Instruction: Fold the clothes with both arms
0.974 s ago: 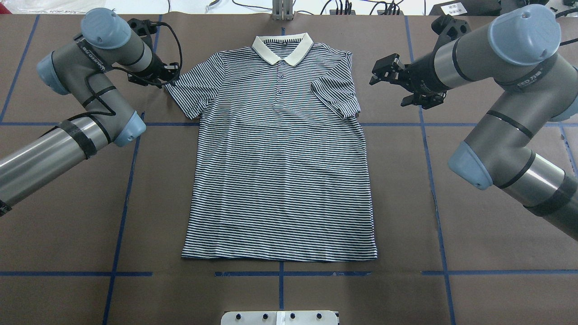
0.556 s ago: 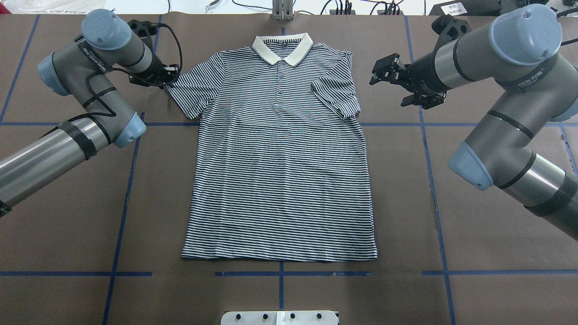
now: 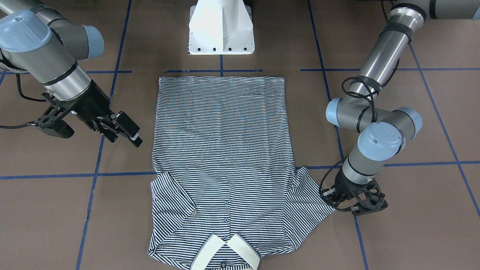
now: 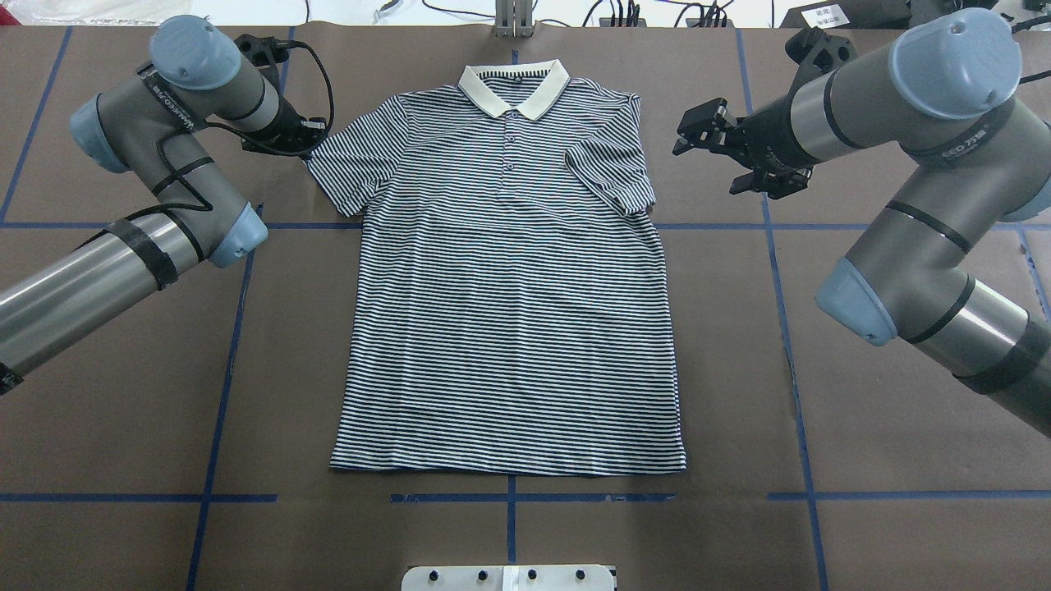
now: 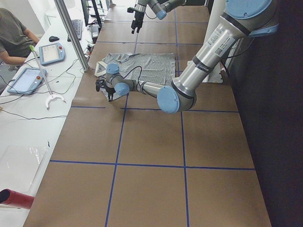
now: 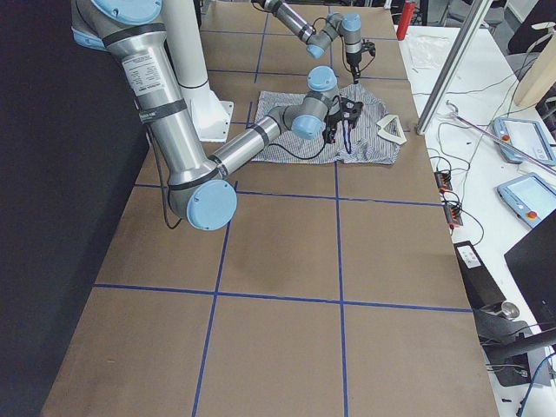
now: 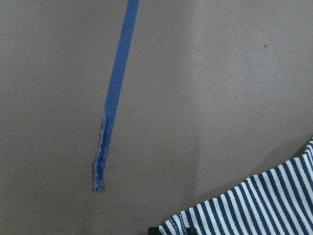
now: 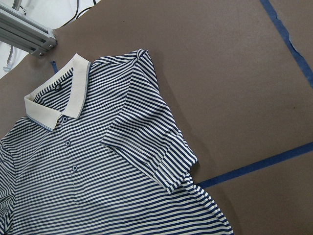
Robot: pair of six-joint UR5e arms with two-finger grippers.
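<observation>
The striped polo shirt [image 4: 509, 328] lies flat and face up on the brown table, with its cream collar [image 4: 513, 86] at the far side. The sleeve on the right arm's side [image 4: 612, 176] is folded in over the chest. It shows in the right wrist view [image 8: 151, 156]. The other sleeve [image 4: 349, 156] lies spread out. My left gripper [image 4: 310, 141] is low at this sleeve's outer edge and looks shut on it. The left wrist view shows the striped sleeve [image 7: 254, 205] at the bottom. My right gripper [image 4: 698, 131] is open and empty, held above the table to the right of the shirt [image 3: 221, 138].
The white pedestal base [image 3: 221, 30] stands at the near edge by the shirt's hem. Blue tape lines [image 4: 788, 328] cross the brown table. An aluminium post [image 4: 513, 16] stands beyond the collar. An operators' bench with tablets [image 5: 52, 52] lies beyond the far edge.
My left gripper has closed at the outer edge of the spread sleeve. The right arm has not moved.
</observation>
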